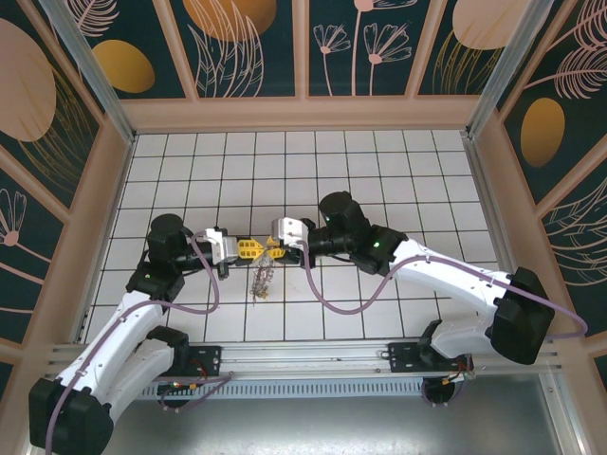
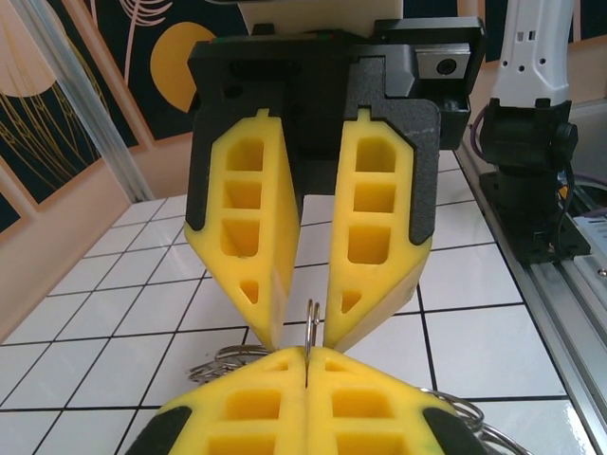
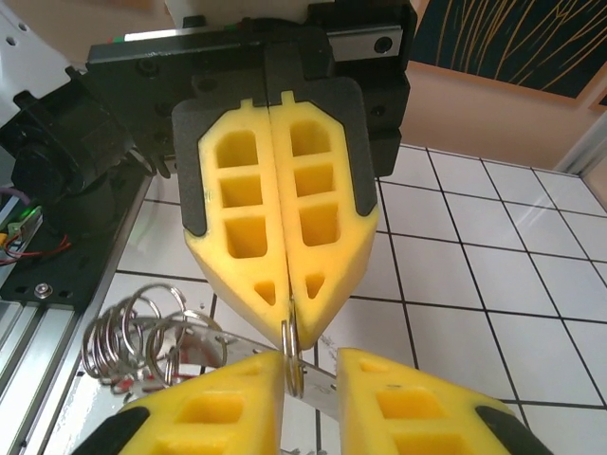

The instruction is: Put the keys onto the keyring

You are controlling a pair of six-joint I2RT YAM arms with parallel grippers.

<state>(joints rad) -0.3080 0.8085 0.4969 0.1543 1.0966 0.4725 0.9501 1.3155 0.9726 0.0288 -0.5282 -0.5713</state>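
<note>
Left claw (image 2: 306, 358) pinches the keyring (image 3: 291, 370) (right claw (image 3: 311, 362) straddling it).

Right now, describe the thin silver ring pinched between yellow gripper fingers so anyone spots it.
Above the white tiled floor, two white arms meet tip to tip. The shut left gripper pinches a thin silver ring edge-on. Unlike the bunch of silver rings beside it, it alone sits between yellow fingers.

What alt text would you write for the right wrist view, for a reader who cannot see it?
The shut left gripper pinches a metal ring at its yellow tips. Below, the fingers of the right gripper stand apart, the ring beside one of them. A bunch of small rings sits at left over white tiles.
</note>
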